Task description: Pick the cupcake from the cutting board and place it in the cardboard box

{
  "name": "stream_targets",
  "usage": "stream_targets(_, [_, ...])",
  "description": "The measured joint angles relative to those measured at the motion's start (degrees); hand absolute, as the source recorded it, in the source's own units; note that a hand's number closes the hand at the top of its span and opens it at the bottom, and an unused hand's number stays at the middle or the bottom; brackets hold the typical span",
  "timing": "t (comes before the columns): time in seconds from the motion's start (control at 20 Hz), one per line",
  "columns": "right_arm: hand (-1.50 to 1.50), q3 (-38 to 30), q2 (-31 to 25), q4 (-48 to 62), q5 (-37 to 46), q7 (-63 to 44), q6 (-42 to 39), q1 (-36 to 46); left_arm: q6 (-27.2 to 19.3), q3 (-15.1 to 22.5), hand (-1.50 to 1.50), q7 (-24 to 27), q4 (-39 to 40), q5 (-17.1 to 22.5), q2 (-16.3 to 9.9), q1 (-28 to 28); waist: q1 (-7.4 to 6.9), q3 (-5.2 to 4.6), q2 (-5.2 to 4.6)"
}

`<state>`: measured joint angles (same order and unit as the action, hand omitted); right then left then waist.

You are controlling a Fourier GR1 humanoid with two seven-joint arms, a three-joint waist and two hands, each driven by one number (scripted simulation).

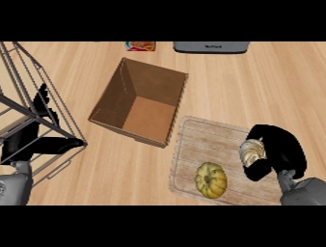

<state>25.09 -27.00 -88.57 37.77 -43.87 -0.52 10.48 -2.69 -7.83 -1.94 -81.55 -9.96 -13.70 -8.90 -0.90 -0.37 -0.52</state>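
We are curling our right hand (278, 150) around the cupcake (251, 152) on the cutting board (194, 140), judging it light, soft and crushable, best held low around its sides, while our left hand (34, 140) is resting with fingers relaxed.

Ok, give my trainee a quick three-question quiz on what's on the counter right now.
1. True or false: the open brown cardboard box holds the cupcake.
2. Which hand is curled round the pale frosted cupcake? A) left hand B) right hand
3. Fill in: the yellow ridged squash lies on the light wooden ____.

Key:
1. False; it looks empty inside.
2. B; the right hand grips it above the cutting board, while the left hand rests by the wire rack.
3. cutting board.
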Motion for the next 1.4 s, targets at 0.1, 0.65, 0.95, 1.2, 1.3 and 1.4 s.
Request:
stream_targets(0.1, [1.5,1.7,-2.5,1.2,0.3,6.7,-2.4,3.2,0.3,0.7,0.0,0.3,1.1,-0.3,0.5,-1.6,-1.5,0.18,-0.39])
stream_targets(0.65, [1.5,0.9,-10.5,18.7,0.1,46.4,-2.1,19.6,0.8,1.4,0.0,-0.4,2.8,-1.2,1.0,-3.6,-3.17,0.53,-0.61])
stream_targets(0.95, [1.5,-4.5,-9.2,26.8,-4.8,60.1,-2.7,26.2,1.9,0.2,0.0,-0.7,1.5,-1.8,0.9,-2.0,-1.57,0.24,-0.19])
stream_targets(1.2, [1.5,-9.6,-5.8,25.9,-14.6,67.7,-7.7,29.3,3.2,-0.7,0.0,-0.4,1.4,-2.1,1.0,-1.3,-0.74,0.32,0.24])
stream_targets(1.3, [1.5,-11.4,-4.9,25.7,-17.9,69.1,-10.8,31.3,3.5,-1.1,0.0,-0.3,1.3,-2.2,1.1,-1.0,-0.48,0.35,0.32])
stream_targets(1.4, [1.5,-12.2,-3.4,25.4,-19.9,70.1,-12.7,32.7,3.6,-1.3,0.0,-0.3,1.2,-2.4,1.2,-0.8,-0.24,0.36,0.37])
